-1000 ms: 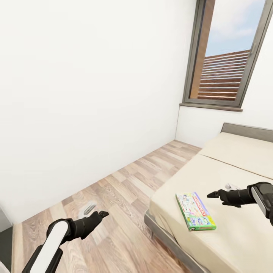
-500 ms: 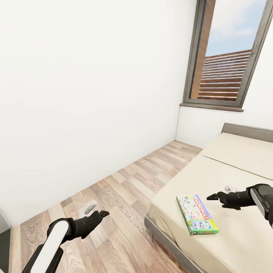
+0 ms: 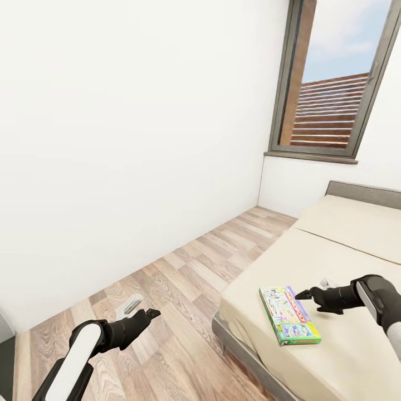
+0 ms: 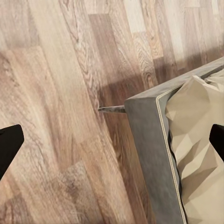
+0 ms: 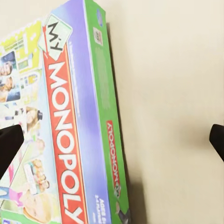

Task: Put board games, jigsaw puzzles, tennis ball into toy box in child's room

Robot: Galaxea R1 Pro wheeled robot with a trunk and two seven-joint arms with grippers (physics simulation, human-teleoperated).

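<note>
A pale green-white board game (image 3: pixel 288 314), printed MY MONOPOLY (image 5: pixel 60 140), lies flat on the beige bed (image 3: pixel 356 334) near its front corner. My right gripper (image 3: pixel 308 293) hovers just above the box's far right edge, fingers pointing left. In the right wrist view its dark fingertips (image 5: pixel 9 142) stand far apart with the box's green side between them, so the right gripper (image 5: pixel 112 140) is open and holds nothing. My left gripper (image 3: pixel 147 316) hangs over the wood floor left of the bed. It is open too, and the left gripper (image 4: pixel 112 140) looks down at the floor.
The bed's grey frame corner (image 4: pixel 144 140) and rumpled sheet (image 4: pixel 196 130) sit below the left gripper. Wood plank floor (image 3: pixel 184 278) runs between the white wall (image 3: pixel 128 139) and the bed. A small grey piece by the left gripper is part of my wrist. A window (image 3: pixel 334 83) is at the back.
My right gripper has moved left and lower, closer over the board game. The left arm has hardly moved. The view shifted slightly.
</note>
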